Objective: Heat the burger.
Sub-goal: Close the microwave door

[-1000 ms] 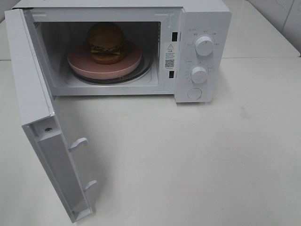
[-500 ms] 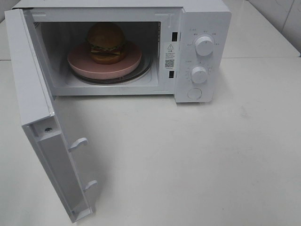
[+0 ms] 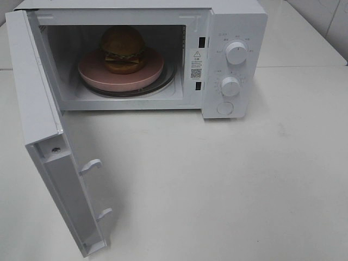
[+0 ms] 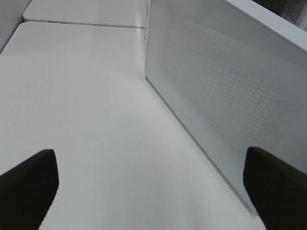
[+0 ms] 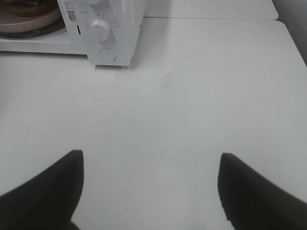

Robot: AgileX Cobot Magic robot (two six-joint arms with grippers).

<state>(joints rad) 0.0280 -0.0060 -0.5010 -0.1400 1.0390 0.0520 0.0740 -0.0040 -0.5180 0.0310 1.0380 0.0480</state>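
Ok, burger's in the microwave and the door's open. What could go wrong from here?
1. The door stands wide open. The open left pincer faces its flat outer panel, so a push could slip or shove the whole microwave.
2. The upper knob and lower knob look alike. The right pincer might turn the wrong one, leaving the burger unheated.

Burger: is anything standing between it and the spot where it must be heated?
No. The burger already sits on the pink plate inside the microwave; only the door hangs open, with nothing visible in its swing.
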